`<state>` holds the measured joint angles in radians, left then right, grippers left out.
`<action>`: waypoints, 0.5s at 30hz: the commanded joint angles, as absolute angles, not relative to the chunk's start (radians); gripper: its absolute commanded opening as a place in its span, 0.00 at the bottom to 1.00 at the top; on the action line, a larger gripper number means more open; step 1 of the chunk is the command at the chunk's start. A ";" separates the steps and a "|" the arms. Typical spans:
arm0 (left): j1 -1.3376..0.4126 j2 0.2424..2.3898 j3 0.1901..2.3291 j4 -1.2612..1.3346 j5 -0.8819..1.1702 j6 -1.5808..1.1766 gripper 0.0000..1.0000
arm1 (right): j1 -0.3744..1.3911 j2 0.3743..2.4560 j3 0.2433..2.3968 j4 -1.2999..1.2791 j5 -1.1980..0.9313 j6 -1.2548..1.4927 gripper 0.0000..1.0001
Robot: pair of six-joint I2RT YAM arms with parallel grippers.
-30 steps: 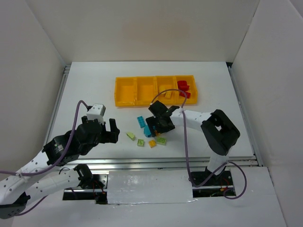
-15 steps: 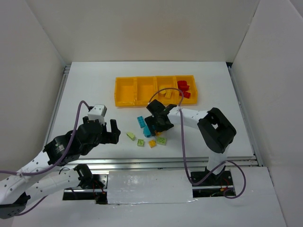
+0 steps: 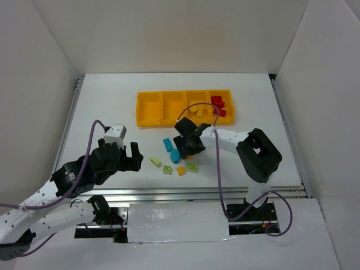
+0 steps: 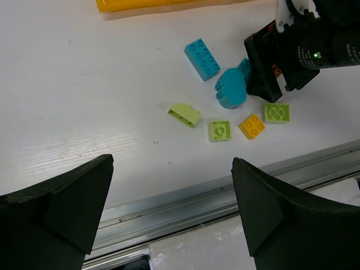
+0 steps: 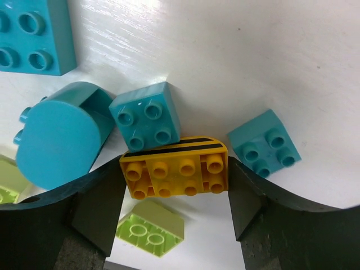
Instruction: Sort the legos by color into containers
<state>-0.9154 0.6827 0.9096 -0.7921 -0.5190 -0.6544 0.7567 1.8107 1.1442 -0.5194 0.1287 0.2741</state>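
Note:
My right gripper (image 5: 177, 180) is shut on a yellow rounded lego with two black stripes (image 5: 177, 167), pinching its two ends low over the table. Cyan legos lie close by: two small squares (image 5: 146, 116) (image 5: 264, 143), a round one (image 5: 59, 135) and a long one (image 5: 31, 34). A pale green lego (image 5: 151, 228) lies just under the jaws. In the top view the right gripper (image 3: 188, 147) is in front of the orange-yellow tray (image 3: 149, 109). Red legos (image 3: 218, 104) lie in its right compartment and two yellow ones (image 3: 199, 111) in the third. My left gripper (image 3: 128, 156) is open and empty.
Loose legos lie near the front edge: pale green ones (image 4: 184, 114) (image 4: 220, 130) (image 4: 277, 112) and a small yellow one (image 4: 251, 126). A metal rail (image 4: 185, 202) runs along the table's near edge. White walls close in the sides and back.
My right gripper has shifted slightly back toward the tray, uncovering more of the cyan round lego. The left arm has not moved.

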 commanded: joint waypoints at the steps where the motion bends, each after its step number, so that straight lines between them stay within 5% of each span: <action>1: -0.920 0.673 0.905 -0.764 -0.523 -0.637 1.00 | 0.759 1.698 1.189 -0.540 0.166 0.304 0.45; 9: -0.920 0.664 0.908 -0.772 -0.540 -0.646 1.00 | 0.704 1.597 1.298 -0.604 0.202 0.351 0.45; 15: -0.920 0.672 0.908 -0.775 -0.546 -0.650 0.99 | 0.563 1.800 1.566 -0.640 0.337 0.402 0.45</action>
<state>-0.9154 0.6762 0.9096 -0.7925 -0.5217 -0.6552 0.6201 1.7073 1.4643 -0.6071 0.2329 0.3645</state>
